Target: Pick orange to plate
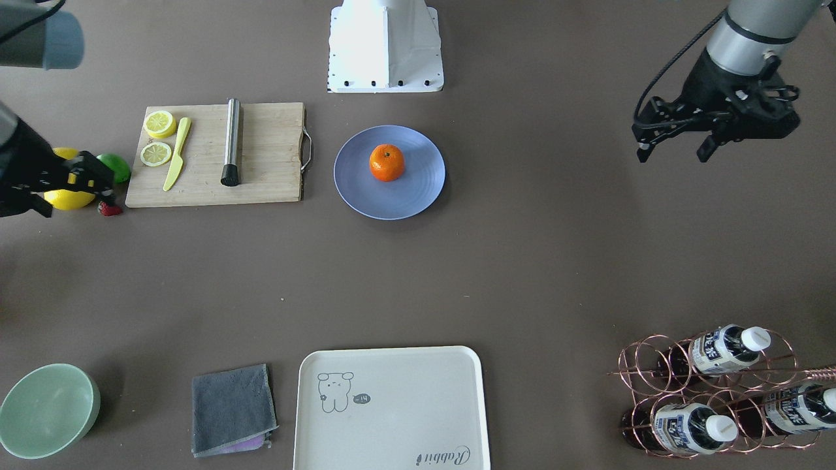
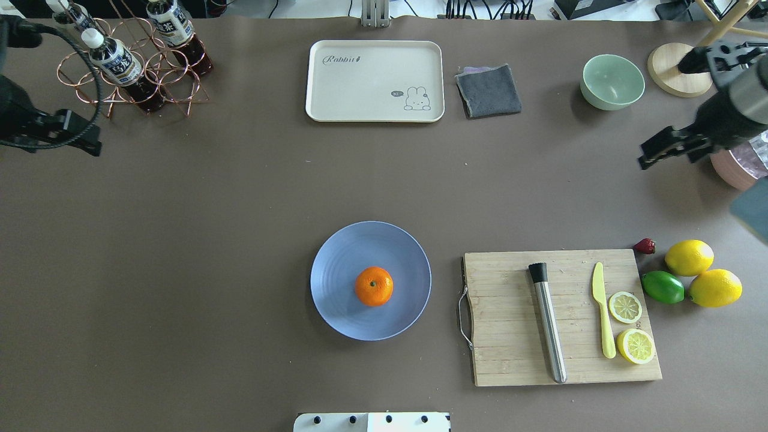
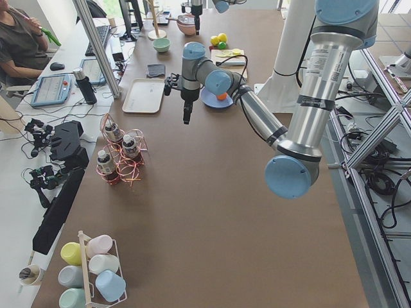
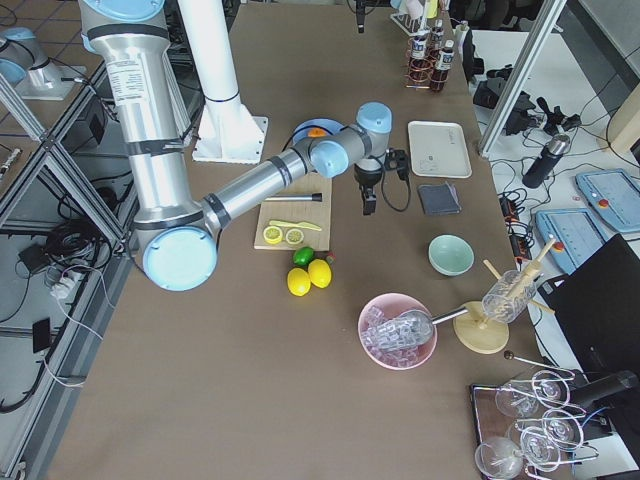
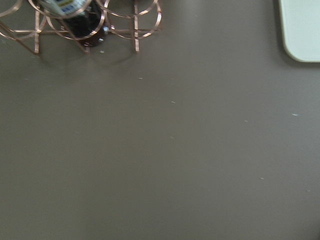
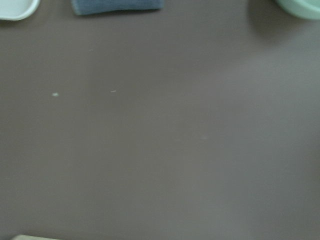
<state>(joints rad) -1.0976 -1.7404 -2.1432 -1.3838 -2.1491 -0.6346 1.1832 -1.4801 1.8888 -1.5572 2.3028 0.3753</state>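
**Brown matte bench (image 2: 240,210), job seemingly done**

Finds the small round bright-orange orange (image 2: 374,286) at the centre of the round periwinkle-blue plate (image 2: 342,258), stem dimple up, near the middle of the bench's robot-side edge.

Leaves the black two-finger left gripper (image 1: 673,155) over the left end and the black two-finger right gripper (image 2: 663,153) over the right end. Shows both parted, empty, well apart from the orange, neither clearly nearer.

Probably calls for no reach.

Gets mostly bare bench from both wrist views; confirms the placement from overhead.

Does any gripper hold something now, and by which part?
Nothing is held. The small round bright-orange fruit sits on the round periwinkle-blue plate; the left gripper and right gripper hang open, far from it.
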